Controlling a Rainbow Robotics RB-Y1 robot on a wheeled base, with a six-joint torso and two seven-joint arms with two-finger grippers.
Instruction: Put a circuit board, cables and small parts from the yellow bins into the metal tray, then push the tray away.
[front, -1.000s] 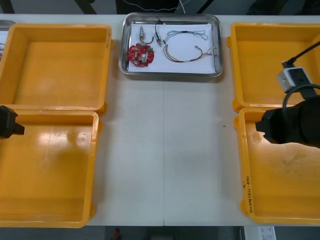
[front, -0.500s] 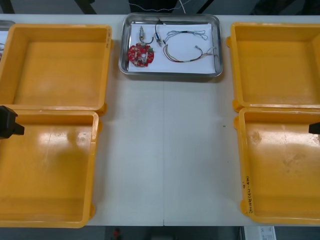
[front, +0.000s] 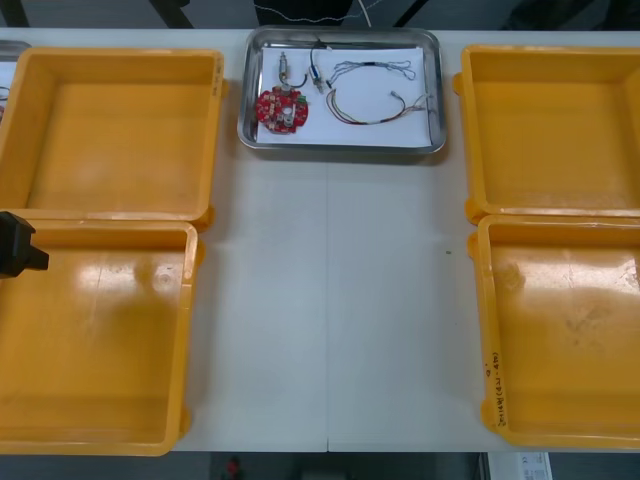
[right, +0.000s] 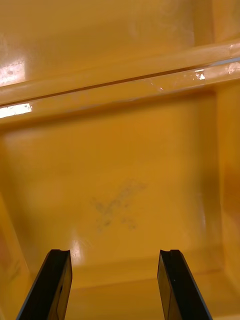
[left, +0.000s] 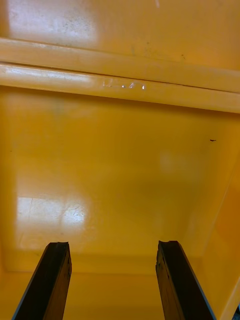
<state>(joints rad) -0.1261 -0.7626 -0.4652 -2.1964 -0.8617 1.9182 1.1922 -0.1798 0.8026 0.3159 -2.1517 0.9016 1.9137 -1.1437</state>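
The metal tray lies at the far edge of the surface, between the far yellow bins, with its long axis left to right. On its white inside, the red circuit board lies at the left and the cables to its right. The left end effector hangs over the near left bin, fingers apart and holding nothing. The right end effector is the same, over a scuffed bin. Black writing on the near right bin's rim is too small to read. A wide strip of surface lies open before the tray.
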